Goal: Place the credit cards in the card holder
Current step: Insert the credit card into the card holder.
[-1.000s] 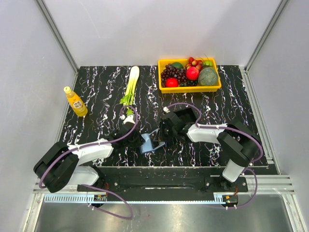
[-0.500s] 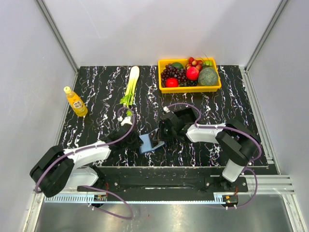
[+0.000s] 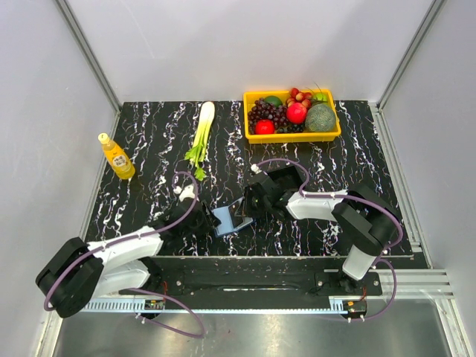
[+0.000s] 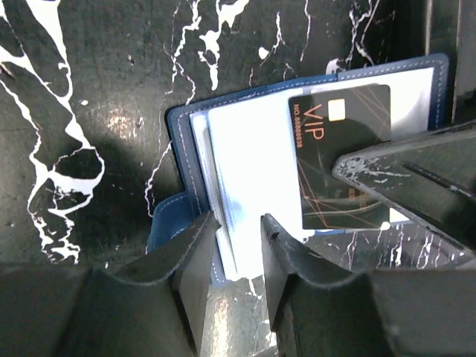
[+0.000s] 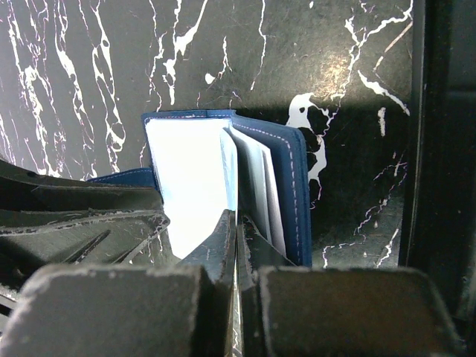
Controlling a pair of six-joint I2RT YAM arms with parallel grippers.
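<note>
Left wrist: just spreads left gripper (image 4: 238,223) jaws off small navy folding card holder (image 4: 245,163) — leaves black VIP credit card (image 4: 342,156) inside, under pressed-shut right gripper (image 5: 236,220).

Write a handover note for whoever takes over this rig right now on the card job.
Left gripper: open, jaws apart over the holder's near edge, gripping nothing.
Right gripper: shut on a leaf of the holder, holding it spread.
Holder lies open between the two grippers.
Card: black VIP card on the pale inside page, partly under the right gripper.
Done: card brought to the holder.
Left: confirm it sits in a slot, which I cannot tell. No other loose card in view.
</note>
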